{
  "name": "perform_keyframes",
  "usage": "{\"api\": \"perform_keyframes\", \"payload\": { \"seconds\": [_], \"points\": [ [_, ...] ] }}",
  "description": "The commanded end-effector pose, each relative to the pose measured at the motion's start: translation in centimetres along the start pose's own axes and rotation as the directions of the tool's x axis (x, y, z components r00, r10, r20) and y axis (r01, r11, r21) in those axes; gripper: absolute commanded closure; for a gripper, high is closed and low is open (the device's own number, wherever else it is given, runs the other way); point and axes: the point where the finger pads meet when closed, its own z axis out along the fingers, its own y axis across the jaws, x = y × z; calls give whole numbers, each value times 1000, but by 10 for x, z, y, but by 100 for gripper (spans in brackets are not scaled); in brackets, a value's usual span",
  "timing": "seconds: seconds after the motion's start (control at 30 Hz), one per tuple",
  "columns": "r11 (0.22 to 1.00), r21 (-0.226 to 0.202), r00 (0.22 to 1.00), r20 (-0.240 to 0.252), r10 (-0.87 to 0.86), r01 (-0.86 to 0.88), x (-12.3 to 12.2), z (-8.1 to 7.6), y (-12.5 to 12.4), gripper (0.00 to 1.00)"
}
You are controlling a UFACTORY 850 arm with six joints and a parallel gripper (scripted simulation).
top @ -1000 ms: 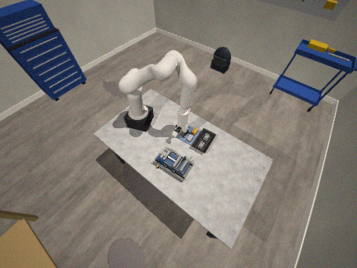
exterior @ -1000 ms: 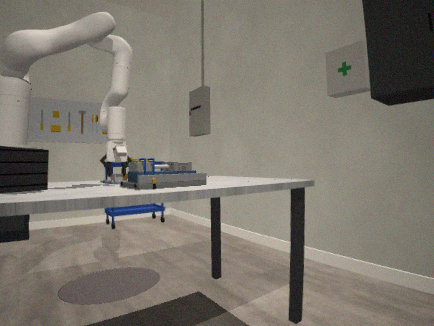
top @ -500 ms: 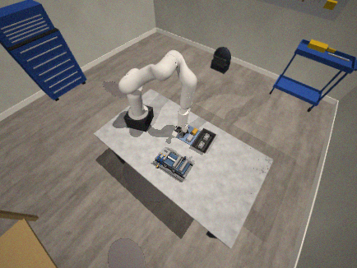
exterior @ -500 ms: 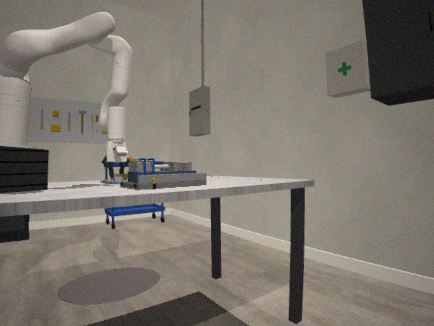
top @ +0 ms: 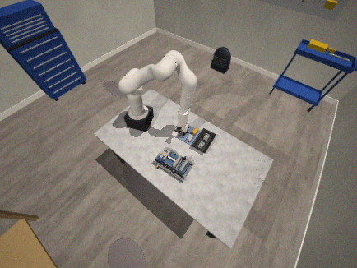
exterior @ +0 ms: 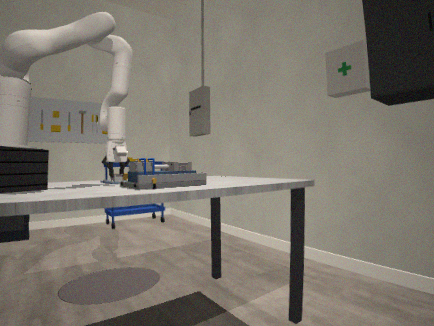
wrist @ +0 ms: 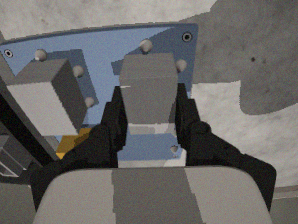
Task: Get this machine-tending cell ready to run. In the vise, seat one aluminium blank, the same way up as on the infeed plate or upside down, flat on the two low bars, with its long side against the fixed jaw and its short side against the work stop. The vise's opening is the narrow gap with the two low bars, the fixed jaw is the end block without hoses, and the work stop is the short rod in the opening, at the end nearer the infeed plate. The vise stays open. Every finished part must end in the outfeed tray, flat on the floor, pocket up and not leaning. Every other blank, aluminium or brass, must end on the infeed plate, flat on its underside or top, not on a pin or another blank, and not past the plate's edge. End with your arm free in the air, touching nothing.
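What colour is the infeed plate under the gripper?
Light blue infeed plate, clearest in the wrist view.

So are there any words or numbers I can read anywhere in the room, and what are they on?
No words or numbers can be read in any view.
Green plus sign: on the white wall cabinet, a symbol and not a letter.
Hanging grey box: a dark mark on its face, too blurred to read.
Tool board on the wall: only tool shapes, no lettering.
Blank between the fingers, and the infeed plate: no markings.

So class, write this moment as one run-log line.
arm: over blue plate | gripper: shut on grey block | vise: open
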Motion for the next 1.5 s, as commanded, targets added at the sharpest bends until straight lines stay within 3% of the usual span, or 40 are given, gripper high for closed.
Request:
{"api": "perform_keyframes", "payload": {
  "seconds": [0.0, 0.97, 1.17, 1.47],
  "points": [
    [1000, 1, 1000, 0, 0, 0, 0, 0, -1, 100],
    [1000, 2, 1000, 0, 0, 0, 0, -6, -1, 100],
    [1000, 2, 1000, -1, 0, 0, 0, -26, -1, 100],
    [1000, 4, 1000, -6, 0, 0, -1, -74, 1, 100]
  ]
}}
